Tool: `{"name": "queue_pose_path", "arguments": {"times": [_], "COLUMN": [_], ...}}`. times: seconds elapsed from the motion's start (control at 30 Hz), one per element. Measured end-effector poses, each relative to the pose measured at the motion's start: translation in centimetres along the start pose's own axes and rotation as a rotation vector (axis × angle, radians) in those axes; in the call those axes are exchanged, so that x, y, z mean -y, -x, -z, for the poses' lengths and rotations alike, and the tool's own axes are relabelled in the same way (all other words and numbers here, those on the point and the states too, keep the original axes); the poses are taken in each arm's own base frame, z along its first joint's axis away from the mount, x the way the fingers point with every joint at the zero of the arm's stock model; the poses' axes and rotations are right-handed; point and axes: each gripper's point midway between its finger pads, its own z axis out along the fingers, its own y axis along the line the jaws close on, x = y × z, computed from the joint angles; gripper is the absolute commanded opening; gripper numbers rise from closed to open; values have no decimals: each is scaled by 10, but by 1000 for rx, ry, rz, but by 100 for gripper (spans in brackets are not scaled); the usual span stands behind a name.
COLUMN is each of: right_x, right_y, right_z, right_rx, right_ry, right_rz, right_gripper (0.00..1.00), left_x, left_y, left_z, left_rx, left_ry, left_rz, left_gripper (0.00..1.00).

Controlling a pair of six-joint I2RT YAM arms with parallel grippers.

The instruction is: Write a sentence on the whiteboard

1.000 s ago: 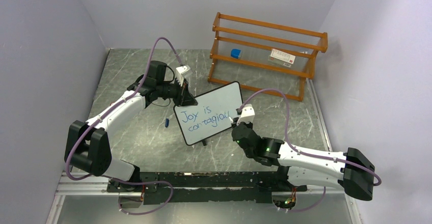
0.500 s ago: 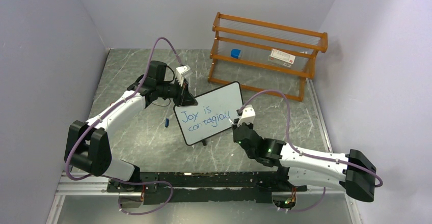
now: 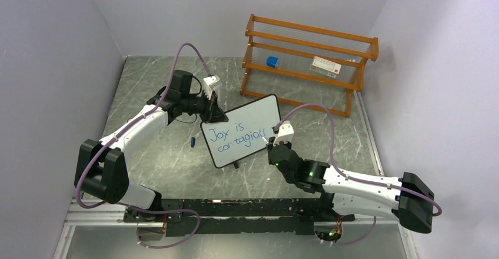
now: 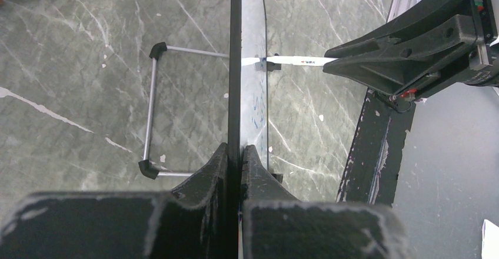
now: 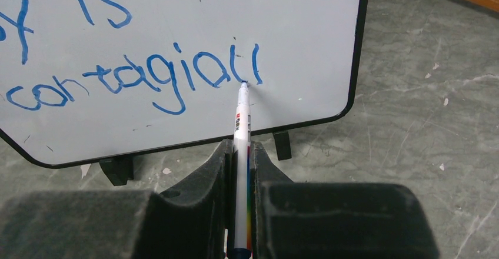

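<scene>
Whiteboard [image 3: 259, 113] is clamped edge-on by the left gripper [image 4: 235, 152]; the right gripper [image 5: 240, 148] pinches a marker [image 5: 242, 120], the sentence [image 5: 156, 73] cut off leftward.

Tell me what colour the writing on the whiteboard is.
The sentence is blue on the whiteboard; the right wrist view shows it best.

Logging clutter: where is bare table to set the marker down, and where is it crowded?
Bare grey marble table lies behind the left arm up to the orange wooden rack, and between that rack and the right arm. Crowded: around the small black-framed whiteboard and the small blue cap.
</scene>
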Motion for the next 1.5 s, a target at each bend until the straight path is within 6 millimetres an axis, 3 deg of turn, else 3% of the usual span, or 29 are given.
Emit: {"name": "queue_pose_path", "arguments": {"times": [0.8, 1.1, 1.5], "right_x": [8, 9, 24], "right_y": [3, 20, 26], "right_z": [-1, 8, 3], "right_rx": [18, 69, 87], "right_ry": [-49, -27, -84], "right_rz": [-2, -47, -30], "right_gripper": [0, 0, 0], "left_x": [0, 0, 0], "left_y": [0, 0, 0], "left_z": [0, 0, 0], "left_rx": [0, 0, -1], "left_ry": [-1, -1, -1], "left_rz": [0, 0, 1], "left_gripper": [5, 5, 5]}}
